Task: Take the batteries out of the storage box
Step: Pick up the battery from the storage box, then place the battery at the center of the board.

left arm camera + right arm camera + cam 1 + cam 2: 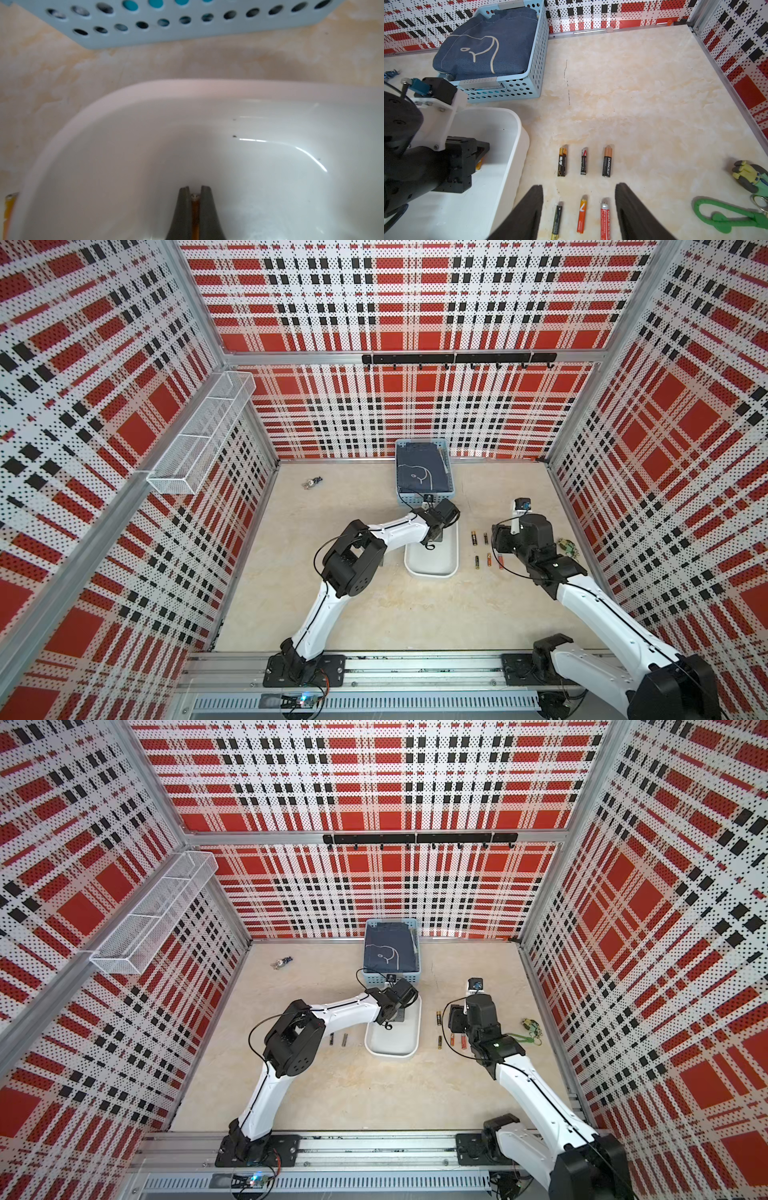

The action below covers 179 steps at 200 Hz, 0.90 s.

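1. Left claw (195, 197): closed narrow on one orange battery (195, 216), which lies lengthwise between the two fingers.
2. Held battery: inside the white box (187, 85), at the end nearest the blue basket (145, 37).
3. Right claw (579, 185): spread wide, holding nothing, above the table (643, 93) beside the box.
4. Six batteries (607, 161): on the table in two rows of three, the near row between the right claw's fingers, the far row just ahead.
5. At least three more batteries (344, 1039): on the table at the box's opposite side.
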Motion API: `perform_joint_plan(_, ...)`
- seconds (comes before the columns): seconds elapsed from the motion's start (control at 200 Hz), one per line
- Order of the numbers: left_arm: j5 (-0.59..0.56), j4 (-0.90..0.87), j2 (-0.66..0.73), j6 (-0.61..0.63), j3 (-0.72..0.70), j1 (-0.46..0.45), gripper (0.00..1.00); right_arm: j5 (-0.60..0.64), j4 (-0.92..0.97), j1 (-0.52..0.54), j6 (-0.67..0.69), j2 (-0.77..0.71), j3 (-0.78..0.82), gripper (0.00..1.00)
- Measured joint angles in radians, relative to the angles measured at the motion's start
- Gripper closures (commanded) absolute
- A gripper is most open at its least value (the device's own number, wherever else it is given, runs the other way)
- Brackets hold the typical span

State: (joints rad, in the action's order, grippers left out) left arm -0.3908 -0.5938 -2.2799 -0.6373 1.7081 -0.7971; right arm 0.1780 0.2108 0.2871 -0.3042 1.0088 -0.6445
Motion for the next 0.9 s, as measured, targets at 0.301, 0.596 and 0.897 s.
perform_joint_plan(0.301,0.050,-0.029,0.037,0.037,-0.005,0.022,1.00,0.006,0.000,0.000,-0.003,-0.005,0.000,0.37)
perform_joint_plan(0.596,0.095,-0.108,0.215,0.071,0.014,0.077,1.00,0.001,-0.003,0.008,-0.011,0.012,-0.025,0.37)
perform_joint_plan(0.897,0.071,-0.101,0.545,0.094,-0.279,0.222,1.00,0.000,-0.019,0.065,-0.012,0.056,-0.062,0.37)
